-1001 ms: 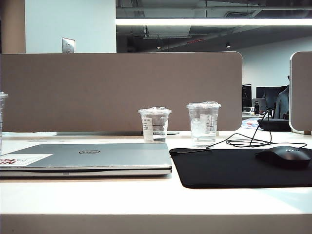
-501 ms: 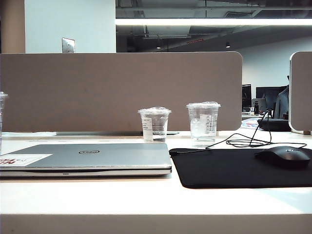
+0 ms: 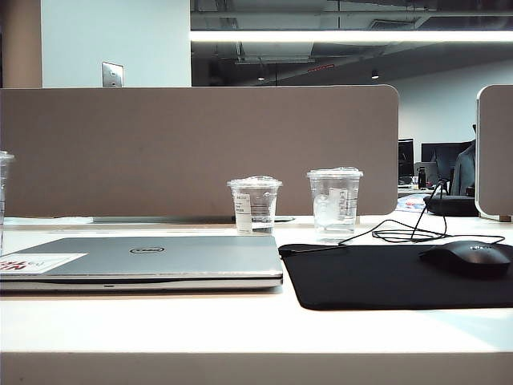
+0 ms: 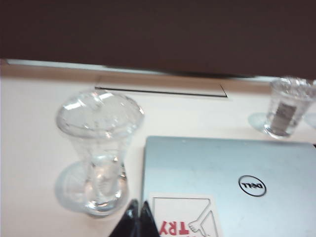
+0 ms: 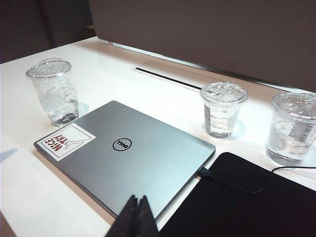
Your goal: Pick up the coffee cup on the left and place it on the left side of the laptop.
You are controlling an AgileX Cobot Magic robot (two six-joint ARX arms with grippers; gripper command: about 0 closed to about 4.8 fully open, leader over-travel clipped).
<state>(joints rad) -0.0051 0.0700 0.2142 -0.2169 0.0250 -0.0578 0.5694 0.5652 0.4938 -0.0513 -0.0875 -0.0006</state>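
Coffee cup (image 4: 98,148) is seen upright on the bench (image 4: 29,163) just beside the laptop (image 4: 232,182), gripped by nothing, the jaws of left gripper (image 4: 138,217) and right gripper (image 5: 137,212) being pressed together and empty, with the exterior view unchanged from earlier.

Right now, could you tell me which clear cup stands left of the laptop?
The coffee cup, alone by the laptop's stickered corner; the other two cups stand behind it.

Edges crop the cup, laptop and grippers

The coffee cup (image 3: 3,192) shows only a sliver in the exterior view; beyond the left gripper (image 4: 138,220), whose closed tips alone show, the laptop (image 4: 232,182) runs off-frame.
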